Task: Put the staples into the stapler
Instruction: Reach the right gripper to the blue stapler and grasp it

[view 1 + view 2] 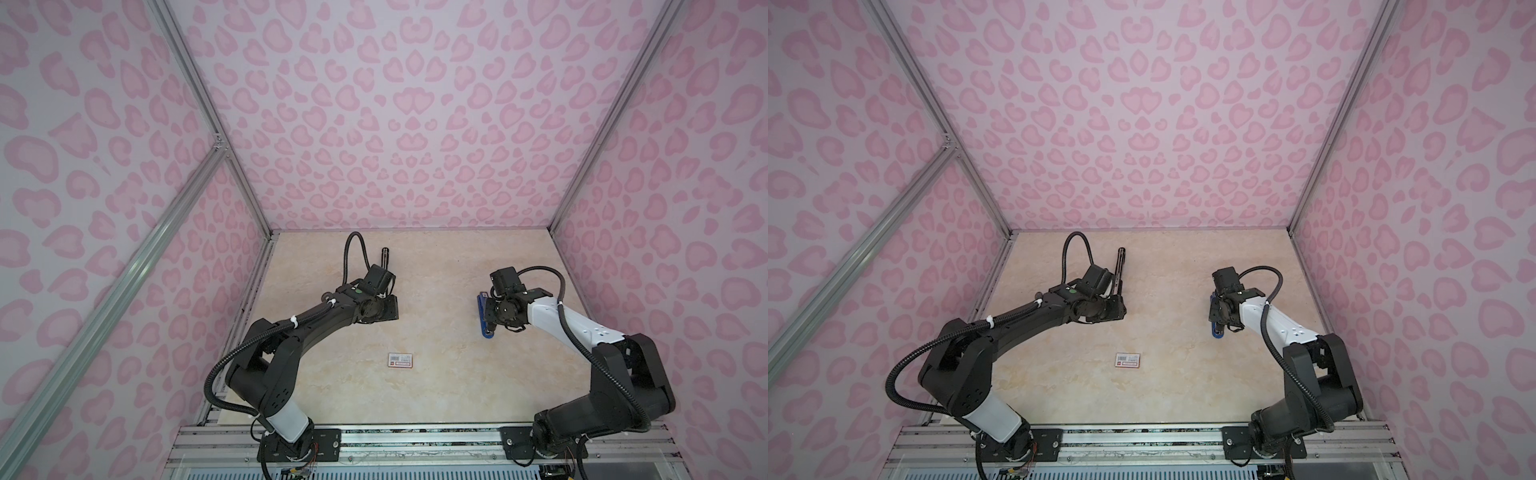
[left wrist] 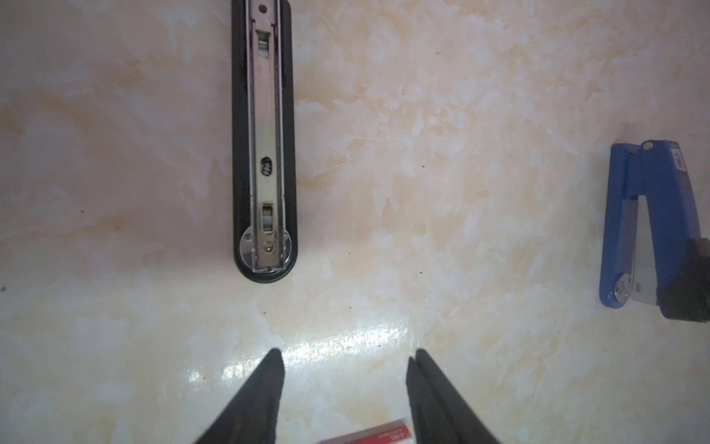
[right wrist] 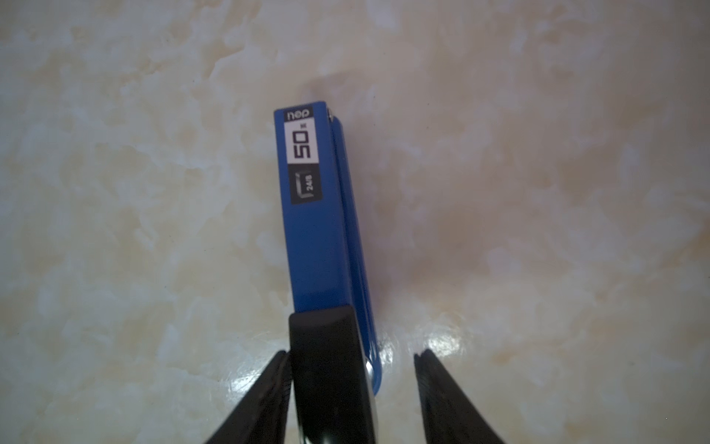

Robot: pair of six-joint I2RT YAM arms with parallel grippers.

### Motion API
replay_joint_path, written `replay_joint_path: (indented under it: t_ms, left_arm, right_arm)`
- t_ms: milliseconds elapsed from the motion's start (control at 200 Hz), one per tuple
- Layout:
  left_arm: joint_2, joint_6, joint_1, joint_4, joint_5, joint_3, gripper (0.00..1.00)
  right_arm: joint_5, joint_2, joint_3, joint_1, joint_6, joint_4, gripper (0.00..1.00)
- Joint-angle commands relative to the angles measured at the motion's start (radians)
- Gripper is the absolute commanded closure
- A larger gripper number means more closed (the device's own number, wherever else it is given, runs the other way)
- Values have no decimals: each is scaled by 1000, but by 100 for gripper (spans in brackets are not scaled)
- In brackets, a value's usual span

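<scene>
A blue stapler lies on the marble tabletop at the right. My right gripper straddles its black front end, open: one finger rests against the black end and the other stands apart from it with a gap. A black stapler with a bare metal channel on top lies at the back left. My left gripper hovers open over bare table just short of its rounded end, with nothing between its fingers. No staples are in view.
A small white box with a red label and barcode lies flat near the middle front; its red edge shows by my left fingers. Pink patterned walls close in three sides. An aluminium rail runs along the front.
</scene>
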State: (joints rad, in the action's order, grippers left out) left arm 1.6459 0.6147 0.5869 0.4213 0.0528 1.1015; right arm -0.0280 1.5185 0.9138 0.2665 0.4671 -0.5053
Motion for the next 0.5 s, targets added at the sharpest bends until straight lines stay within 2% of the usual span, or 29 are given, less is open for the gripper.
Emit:
replay_joint_path:
  t_ms: [0,105,285,500]
  left_arm:
    - [-2,16,1,-23,6,-5,44]
    - [12,20,1,-26,10,0,45]
    - [23,23,2,-24,9,9,45]
    - [19,29,1,-10,-8,20,44]
  right_arm:
    - [26,29,-10,3,-8,27,56]
    - [17,44,3,19,-20,19,69]
    - [-12,58,47,79,-46,3,82]
    - [-18,127,162,185,-47,-16,87]
